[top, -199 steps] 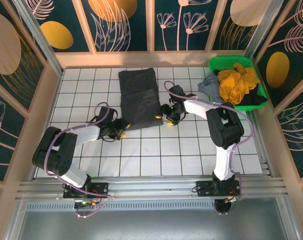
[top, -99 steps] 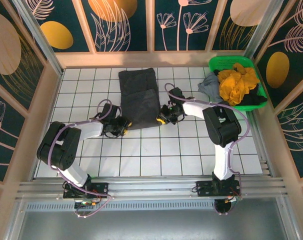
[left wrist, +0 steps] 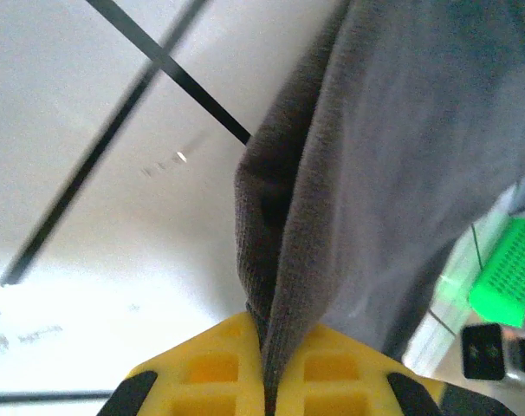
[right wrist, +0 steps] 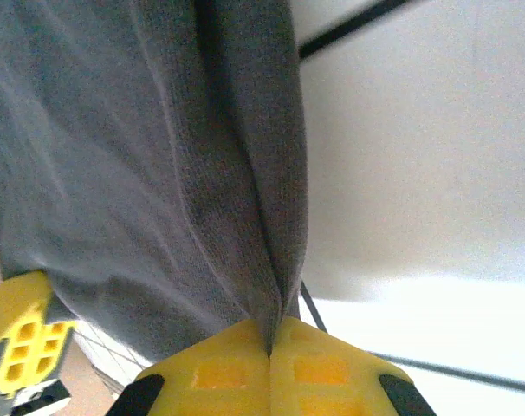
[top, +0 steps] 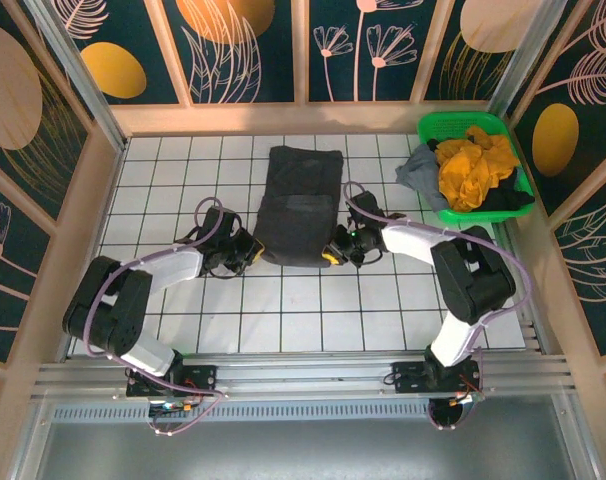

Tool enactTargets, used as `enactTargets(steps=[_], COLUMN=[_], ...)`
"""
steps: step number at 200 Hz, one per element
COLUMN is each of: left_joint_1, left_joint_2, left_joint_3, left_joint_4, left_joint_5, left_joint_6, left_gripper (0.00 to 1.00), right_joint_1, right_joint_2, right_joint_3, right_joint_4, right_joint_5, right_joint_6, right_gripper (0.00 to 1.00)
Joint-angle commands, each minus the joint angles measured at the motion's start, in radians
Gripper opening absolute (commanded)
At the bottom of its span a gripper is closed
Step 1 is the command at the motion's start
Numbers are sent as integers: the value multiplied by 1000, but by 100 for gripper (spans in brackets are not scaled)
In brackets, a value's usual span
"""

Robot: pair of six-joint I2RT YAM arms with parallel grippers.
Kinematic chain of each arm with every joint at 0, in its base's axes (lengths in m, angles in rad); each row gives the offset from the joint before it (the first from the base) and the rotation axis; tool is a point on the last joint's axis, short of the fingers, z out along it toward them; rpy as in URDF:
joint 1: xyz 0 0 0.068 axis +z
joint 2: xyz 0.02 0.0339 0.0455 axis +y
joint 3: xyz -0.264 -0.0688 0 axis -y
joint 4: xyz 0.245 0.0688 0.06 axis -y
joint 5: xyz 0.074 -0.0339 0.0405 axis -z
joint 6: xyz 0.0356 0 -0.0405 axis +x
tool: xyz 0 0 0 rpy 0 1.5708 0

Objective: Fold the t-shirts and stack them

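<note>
L gripper [top: 250,251] & R gripper [top: 334,252] at near corners of charcoal t-shirt [top: 301,200].

The charcoal t-shirt [top: 301,205] is plain dark grey, with a fine knit visible up close. The worktop [top: 283,310] is white with a thin black grid. The left claw [left wrist: 267,355] and right claw [right wrist: 269,351] are bright yellow. At far right, the green basket [top: 453,122] holds a mustard-yellow shirt [top: 473,165], a lighter grey shirt [top: 420,170] and a black shirt [top: 508,200]. The wall panels [top: 328,80] are dark navy with pale outlined flowers and ochre ovals.

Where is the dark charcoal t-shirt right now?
In the top view the charcoal t-shirt lies folded mid-table, its near corners pinched by the left pincer and right pincer, left of the green basket.
</note>
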Motion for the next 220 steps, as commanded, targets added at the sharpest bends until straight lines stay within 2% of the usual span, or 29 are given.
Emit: enactTargets(steps=[1, 24, 48, 91, 124, 170, 220], left_joint_1=[-24, -30, -30, -27, -12, 27, 77], left_joint_2=[-77, -167, -220, -173, -37, 178, 512], left_joint_3=[-17, -1, 64, 250, 444, 707, 979], left_joint_4=[-41, -108, -165, -197, -214, -246, -251], left_joint_5=[42, 25, 1, -53, -69, -72, -20], left_joint_6=[28, 21, 21, 30, 56, 107, 161], left_gripper=[0, 0, 0, 0, 0, 0, 0], right_joint_1=[24, 23, 14, -38, -113, -190, -237], right_joint_2=[-74, -185, -261, -246, -183, 36, 270], right_joint_3=[-64, -86, -24, 144, 255, 505, 720], right_joint_4=[-68, -113, -184, -310, -287, -269, -276], right_joint_5=[-38, -16, 6, 19, 26, 36, 92], right_joint_6=[12, 57, 105, 194, 231, 229, 244], right_gripper=[0, 0, 0, 0, 0, 0, 0])
